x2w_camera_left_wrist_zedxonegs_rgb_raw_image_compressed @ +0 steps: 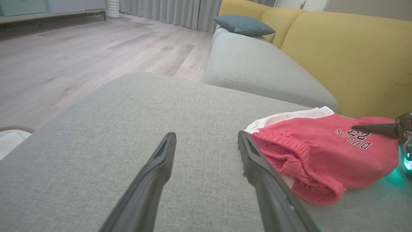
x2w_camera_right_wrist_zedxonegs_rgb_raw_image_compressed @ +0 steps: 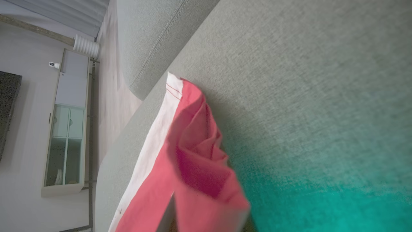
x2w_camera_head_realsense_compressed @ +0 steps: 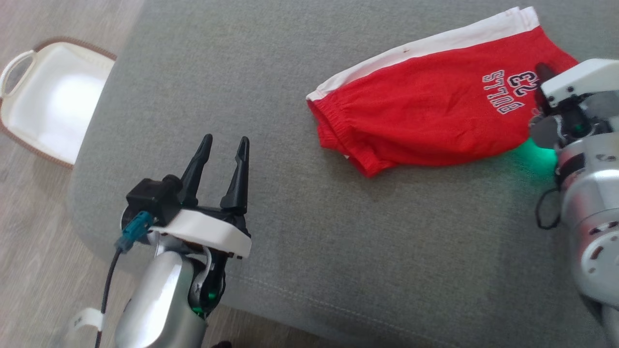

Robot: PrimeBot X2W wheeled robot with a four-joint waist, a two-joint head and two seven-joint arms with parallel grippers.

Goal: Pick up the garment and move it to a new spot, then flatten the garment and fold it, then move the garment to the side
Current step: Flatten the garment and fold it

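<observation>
Grey sofa cushion (x2w_camera_head_realsense_compressed: 338,241), open room across its middle; red shorts (x2w_camera_head_realsense_compressed: 425,121) lie at its far right.
My right hand (x2w_camera_head_realsense_compressed: 544,77) is pinched tight on the shorts' right edge, beside the print "BULLS 23", sideways from my head. A white band runs along their far edge. My left hand (x2w_camera_head_realsense_compressed: 226,140) hangs spread wide near the cushion's front-left corner, well apart from the shorts. Past that rounded corner a white basket (x2w_camera_head_realsense_compressed: 48,101) sits on the wood floor (x2w_camera_head_realsense_compressed: 29,251).
</observation>
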